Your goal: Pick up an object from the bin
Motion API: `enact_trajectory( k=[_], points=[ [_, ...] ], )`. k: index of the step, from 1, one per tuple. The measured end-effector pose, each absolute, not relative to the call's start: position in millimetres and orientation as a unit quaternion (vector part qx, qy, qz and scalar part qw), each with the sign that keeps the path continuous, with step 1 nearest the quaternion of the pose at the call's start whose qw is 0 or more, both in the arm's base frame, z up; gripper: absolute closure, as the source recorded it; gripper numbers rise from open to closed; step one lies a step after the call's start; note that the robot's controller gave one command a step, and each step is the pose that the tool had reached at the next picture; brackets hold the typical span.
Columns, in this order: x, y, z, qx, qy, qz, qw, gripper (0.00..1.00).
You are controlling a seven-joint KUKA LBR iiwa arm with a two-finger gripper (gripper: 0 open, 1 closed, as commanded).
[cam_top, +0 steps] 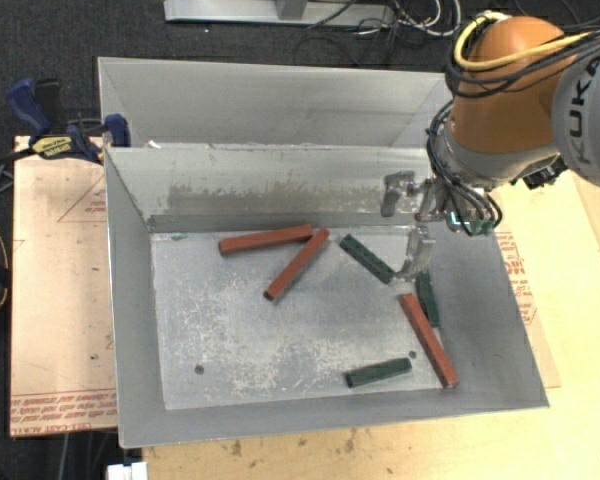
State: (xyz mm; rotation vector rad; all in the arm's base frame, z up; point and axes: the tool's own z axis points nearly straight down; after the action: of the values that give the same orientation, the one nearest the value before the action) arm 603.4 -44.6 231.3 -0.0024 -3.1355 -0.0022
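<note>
camera view: the metal hand [416, 260], open or closed i cannot tell, hangs at three o'clock in the scuffed grey bin [230, 358] beside a slim dark green bar [366, 258].

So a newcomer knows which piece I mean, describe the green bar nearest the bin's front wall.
In the grey metal bin, look to the front right corner, where a long red-brown bar lies slanted. Just left of its lower end lies a short dark green bar. Unlike the other two green bars, it lies apart from the gripper, almost along the front wall.
</note>
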Motion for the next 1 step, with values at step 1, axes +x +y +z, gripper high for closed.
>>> enact_trajectory(
  k=[1],
  points=[
    [604.8, -44.5, 235.8, 0.0, -1.0, 0.0, -0.001, 0.0]
  ],
)
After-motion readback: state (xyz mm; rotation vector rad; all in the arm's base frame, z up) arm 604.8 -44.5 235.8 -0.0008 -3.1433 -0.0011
